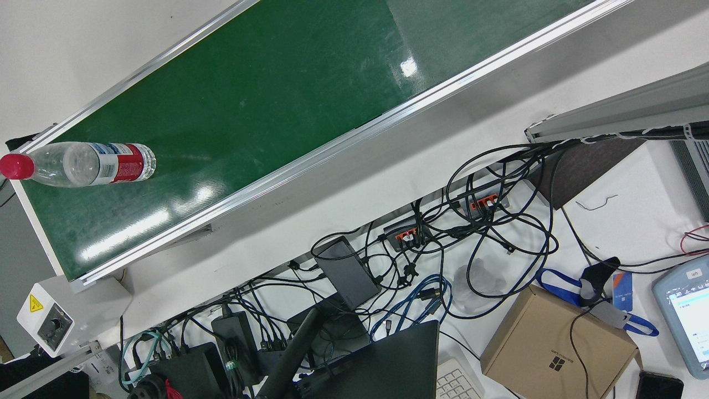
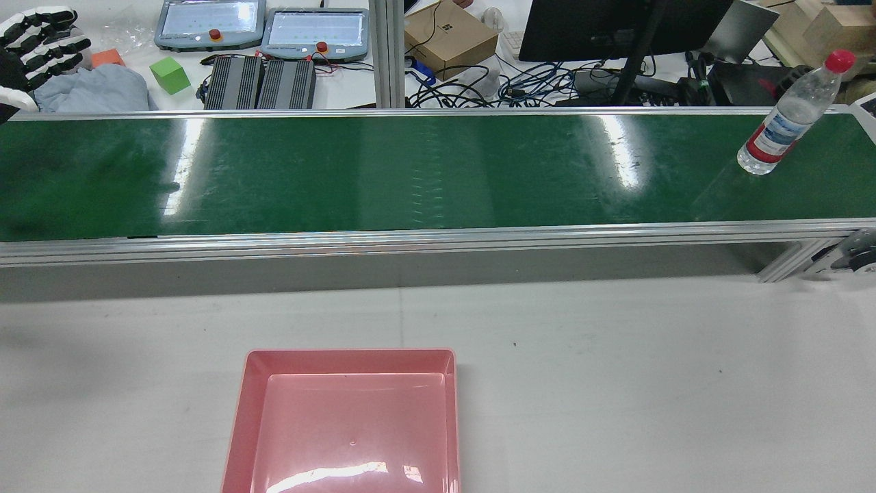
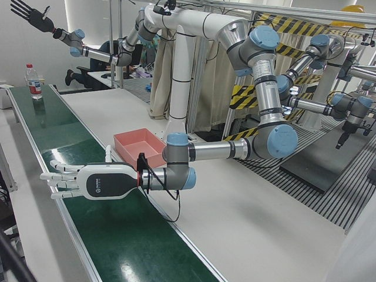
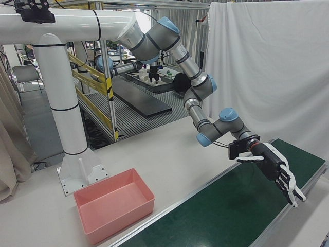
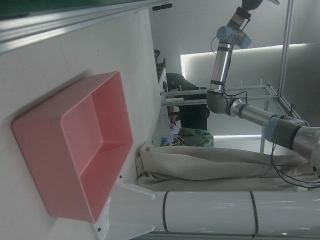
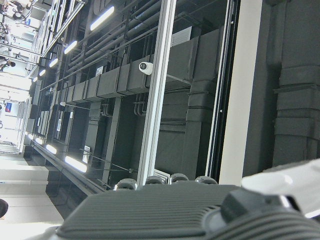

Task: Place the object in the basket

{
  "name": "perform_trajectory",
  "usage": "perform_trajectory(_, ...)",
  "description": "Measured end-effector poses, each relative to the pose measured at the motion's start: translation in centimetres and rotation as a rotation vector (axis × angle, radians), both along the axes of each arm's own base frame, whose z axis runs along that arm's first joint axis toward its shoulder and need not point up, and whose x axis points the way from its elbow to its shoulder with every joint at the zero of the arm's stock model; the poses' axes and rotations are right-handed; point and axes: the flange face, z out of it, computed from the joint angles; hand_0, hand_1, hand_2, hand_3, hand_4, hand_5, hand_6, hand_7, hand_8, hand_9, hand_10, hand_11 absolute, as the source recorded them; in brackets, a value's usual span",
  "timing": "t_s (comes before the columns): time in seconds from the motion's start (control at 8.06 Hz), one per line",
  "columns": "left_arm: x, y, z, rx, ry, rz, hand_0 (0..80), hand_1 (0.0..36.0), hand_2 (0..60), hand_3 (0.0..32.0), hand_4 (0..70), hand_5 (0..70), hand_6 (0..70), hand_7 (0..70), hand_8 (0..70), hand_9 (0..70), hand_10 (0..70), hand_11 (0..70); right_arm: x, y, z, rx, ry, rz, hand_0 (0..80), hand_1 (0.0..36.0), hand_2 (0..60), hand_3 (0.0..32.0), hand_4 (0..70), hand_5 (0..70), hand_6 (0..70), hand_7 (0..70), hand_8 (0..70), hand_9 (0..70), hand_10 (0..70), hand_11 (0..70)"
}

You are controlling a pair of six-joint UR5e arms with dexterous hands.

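A clear water bottle (image 2: 787, 116) with a red cap and a red-and-white label stands upright on the green conveyor belt (image 2: 410, 171), at its right end in the rear view. It also shows in the front view (image 1: 83, 163) and the left-front view (image 3: 33, 79). The empty pink basket (image 2: 349, 424) sits on the white table before the belt. My left hand (image 3: 94, 183) hovers open over the belt's left end, far from the bottle, and also shows in the right-front view (image 4: 272, 167). My right hand (image 3: 29, 14) is raised high near the bottle's end, fingers spread, holding nothing.
Beyond the belt lies a cluttered desk with a green cube (image 2: 170, 74), two teach pendants (image 2: 315, 31), a cardboard box (image 2: 448, 34), cables and a monitor. Aluminium rails (image 2: 410, 239) edge the belt. The arms' white pedestal (image 4: 72, 128) stands behind the basket.
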Motion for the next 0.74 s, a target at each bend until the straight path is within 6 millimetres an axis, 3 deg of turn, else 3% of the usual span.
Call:
perform_trajectory(0.25, -0.17, -0.01, 0.00, -0.002, 0.000, -0.003, 58.8, 9.4, 0.0, 8.0, 2.7, 22.2, 5.8, 3.9, 10.0, 10.8, 3.3, 6.5, 0.00, 0.00, 0.00, 0.000, 0.000, 0.000, 0.0, 0.0, 0.0, 0.0, 0.0, 0.0, 0.0, 0.0, 0.0, 0.0, 0.0, 0.0)
perform_trajectory(0.74, -0.17, 0.01, -0.03, -0.001, 0.001, -0.003, 58.3, 8.9, 0.0, 7.8, 2.8, 22.8, 5.5, 3.9, 10.3, 11.2, 3.2, 6.4, 0.00, 0.00, 0.00, 0.000, 0.000, 0.000, 0.0, 0.0, 0.0, 0.0, 0.0, 0.0, 0.0, 0.0, 0.0, 0.0, 0.0, 0.0)
